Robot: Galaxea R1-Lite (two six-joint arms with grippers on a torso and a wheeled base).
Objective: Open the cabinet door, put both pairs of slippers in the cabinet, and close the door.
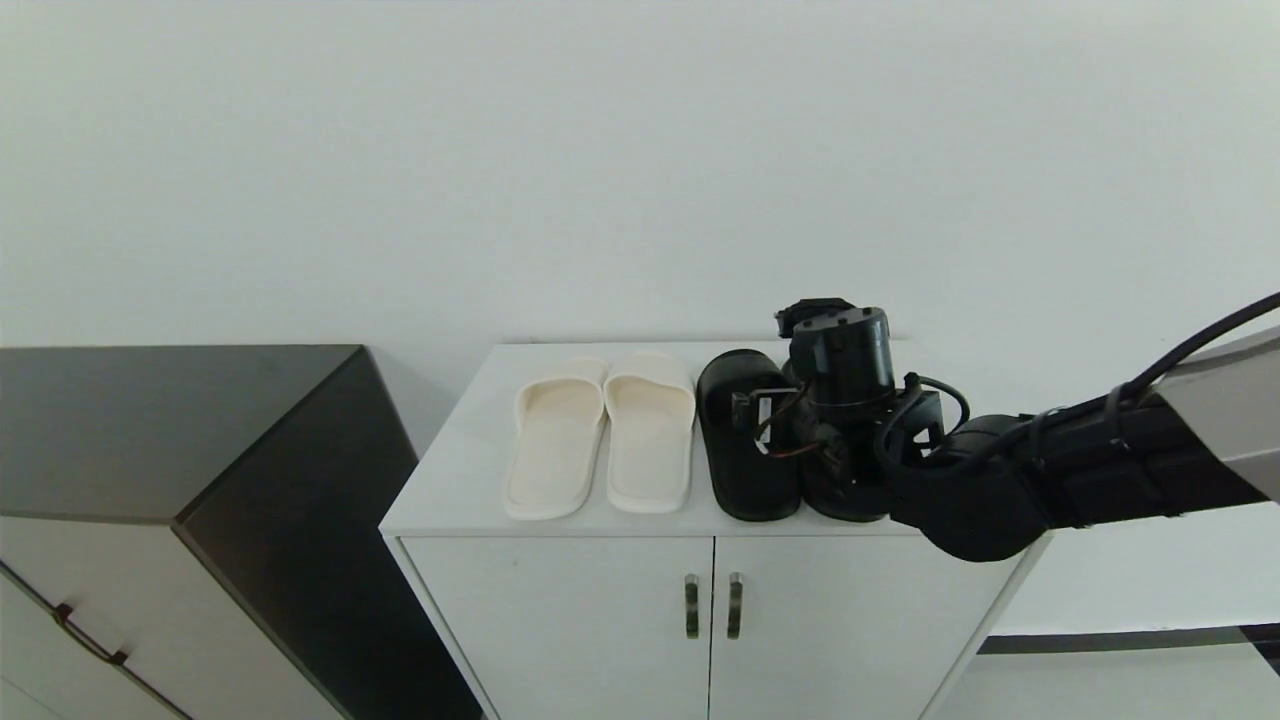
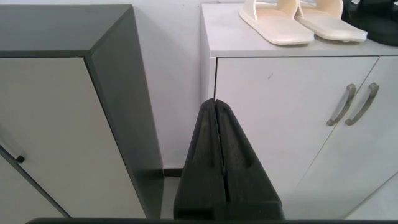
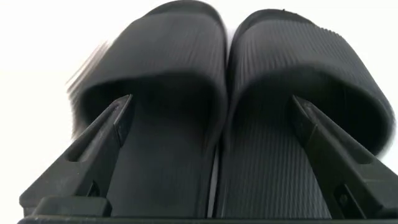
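A black pair of slippers (image 1: 745, 440) lies on top of the white cabinet (image 1: 450, 470), right of a cream pair (image 1: 600, 435). Both cabinet doors (image 1: 570, 620) are closed, with two metal handles (image 1: 712, 605) at the middle. My right gripper (image 1: 825, 450) hovers over the black pair, hiding most of the right slipper. In the right wrist view the gripper (image 3: 211, 102) is open, its fingers (image 3: 93, 155) at the openings of both black slippers (image 3: 161, 81), one to each. My left gripper (image 2: 216, 155) is shut on nothing, low in front of the cabinet's left corner (image 2: 214, 59).
A dark-topped cabinet (image 1: 180, 420) with pale drawer fronts stands to the left of the white one, with a narrow gap (image 2: 174, 124) between them. A plain white wall runs behind. The cabinet top has bare room left of the cream slippers (image 2: 292, 22).
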